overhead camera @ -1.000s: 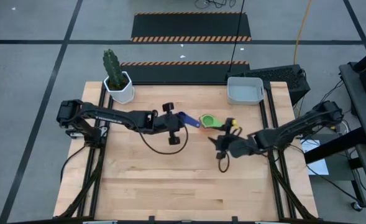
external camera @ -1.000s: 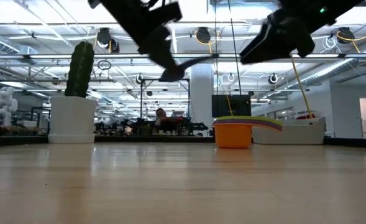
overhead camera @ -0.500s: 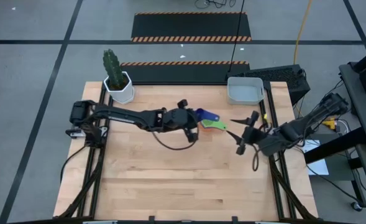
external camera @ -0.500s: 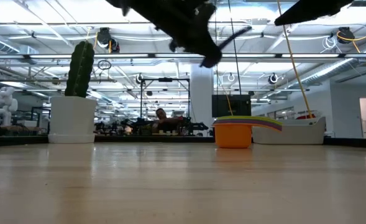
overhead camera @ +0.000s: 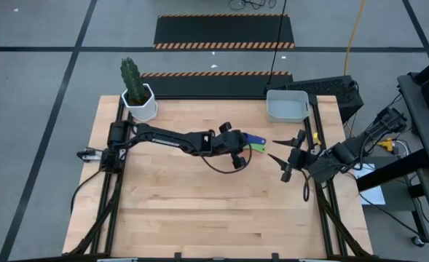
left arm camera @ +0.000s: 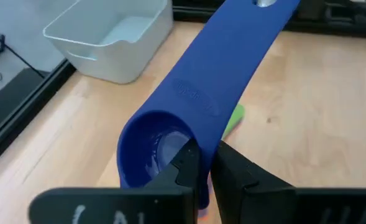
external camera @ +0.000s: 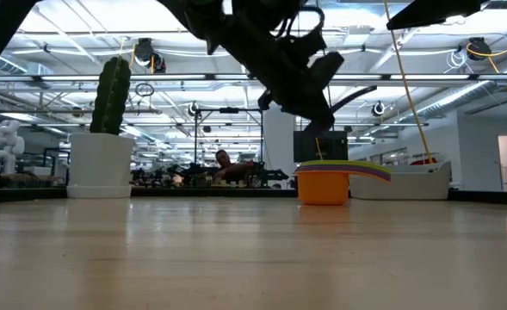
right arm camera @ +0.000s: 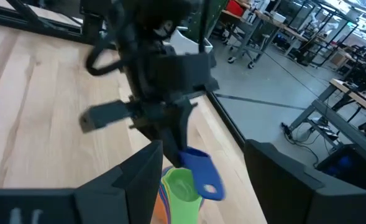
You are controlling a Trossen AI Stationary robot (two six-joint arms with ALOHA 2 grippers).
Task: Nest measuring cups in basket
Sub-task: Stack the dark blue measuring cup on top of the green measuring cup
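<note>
- My left gripper (overhead camera: 237, 148) is out over the middle of the table (overhead camera: 199, 211), fingers pinched almost together on the rim of the dark blue cup (left arm camera: 189, 124), which it carries in the air.
- In the left wrist view, the fingertips (left arm camera: 189, 163) clamp the edge of the bowl, and the long blue handle runs away from the camera toward the far corner.
- Straight below that cup sits the stack of cups (external camera: 326, 182): an orange one at the bottom, with coloured rims and handles layered on top. A green handle (overhead camera: 261, 148) pokes out beside the blue one from above.
- The stack stands on the bare wood, not in the basket (overhead camera: 287, 106), which sits at the far right corner of the table, well apart from the stack.
- My right gripper (overhead camera: 285, 157) hangs just to the right of the stack, off the table surface, fingers spread apart with nothing between them.
- From the right wrist view I see the left arm's dark body (right arm camera: 161, 74) looming right above the green and blue cups, but it leaves the stack in view.
- A cactus (overhead camera: 132, 78) in a white pot (overhead camera: 143, 106) stands at the far left corner, away from both arms.
- Beyond the table, the low view shows a workshop; a person (external camera: 224, 160) sits far back.
</note>
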